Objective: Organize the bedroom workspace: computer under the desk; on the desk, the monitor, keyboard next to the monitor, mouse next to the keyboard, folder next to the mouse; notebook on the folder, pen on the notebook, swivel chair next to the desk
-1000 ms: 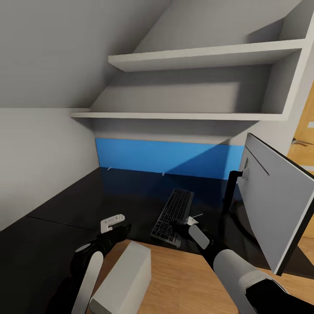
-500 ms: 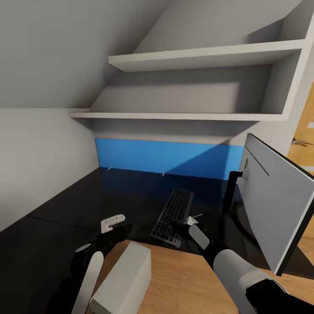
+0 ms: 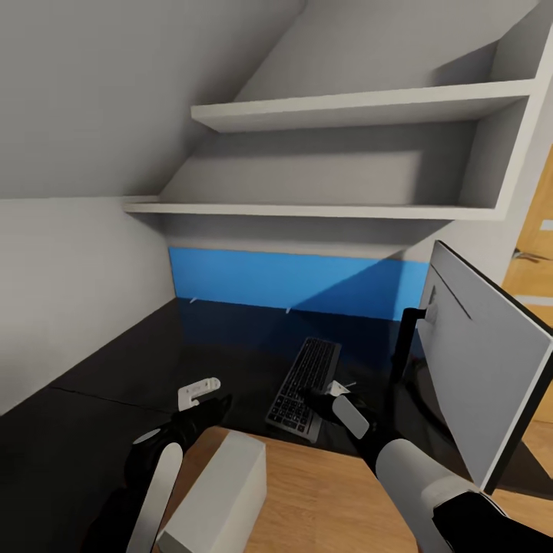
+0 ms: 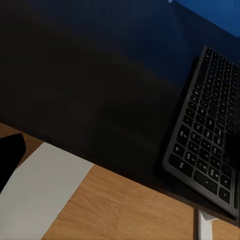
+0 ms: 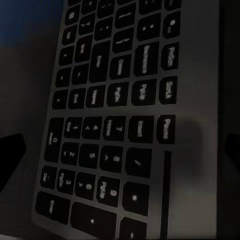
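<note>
The keyboard (image 3: 307, 372) lies on the glossy black desk (image 3: 146, 361), running lengthwise toward the blue back panel, just left of the monitor's stand. The monitor (image 3: 480, 369) stands at the right of the desk and shows its grey back. My right gripper (image 3: 332, 389) hovers open over the keyboard's near right corner. In the right wrist view its keys (image 5: 120, 115) lie close between the dark fingers (image 5: 10, 155). My left gripper (image 3: 198, 390) hangs open over the desk's front edge, left of the keyboard (image 4: 207, 130). The light grey computer (image 3: 223, 484) stands on the floor below it.
Two white shelves (image 3: 346, 107) run along the wall above the desk, under a sloping ceiling. A wooden door (image 3: 538, 238) stands at the far right. Wood floor (image 3: 322, 499) lies in front of the desk. The desk's left wing (image 3: 54, 430) is bare.
The whole view has shifted slightly downward, so the camera moved. Grippers, keyboard and monitor keep their places relative to each other.
</note>
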Robot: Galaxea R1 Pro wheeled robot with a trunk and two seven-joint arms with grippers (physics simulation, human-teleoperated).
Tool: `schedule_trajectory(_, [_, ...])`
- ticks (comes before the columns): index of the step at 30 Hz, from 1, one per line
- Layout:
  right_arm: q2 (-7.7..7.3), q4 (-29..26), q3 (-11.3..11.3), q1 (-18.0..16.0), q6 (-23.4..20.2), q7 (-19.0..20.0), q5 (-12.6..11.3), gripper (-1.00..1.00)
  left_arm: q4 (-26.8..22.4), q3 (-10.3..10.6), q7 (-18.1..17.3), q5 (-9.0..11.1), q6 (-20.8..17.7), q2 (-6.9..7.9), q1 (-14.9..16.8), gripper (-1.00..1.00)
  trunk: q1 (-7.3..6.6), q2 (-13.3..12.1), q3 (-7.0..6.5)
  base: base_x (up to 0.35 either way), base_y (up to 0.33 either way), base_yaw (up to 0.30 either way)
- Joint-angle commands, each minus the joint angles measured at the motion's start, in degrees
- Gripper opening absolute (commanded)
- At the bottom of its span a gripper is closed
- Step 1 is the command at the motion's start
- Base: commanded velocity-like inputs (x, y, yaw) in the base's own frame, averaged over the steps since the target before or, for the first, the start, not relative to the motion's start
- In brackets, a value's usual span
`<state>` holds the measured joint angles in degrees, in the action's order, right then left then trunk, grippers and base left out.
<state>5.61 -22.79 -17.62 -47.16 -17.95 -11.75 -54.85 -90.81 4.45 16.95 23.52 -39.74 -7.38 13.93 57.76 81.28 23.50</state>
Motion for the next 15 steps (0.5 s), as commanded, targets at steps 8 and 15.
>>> schedule_trajectory(8, [-0.03,-0.2,-0.6,0.0,-0.1,-0.7,-0.4,1.0,-0.1,0.0,0.5,0.6,-0.2,0.0,0.0,1.0,-0.88,-1.6,-0.65,0.0,0.0,0.0])
schedule_trajectory(15, [-0.08,-0.2,-1.2,0.0,0.6,-0.5,-0.1,1.0,0.0,0.0,0.4,0.6,-0.1,0.08,0.0,1.0,-0.88,-1.6,-0.65,0.078,-0.017,0.0])
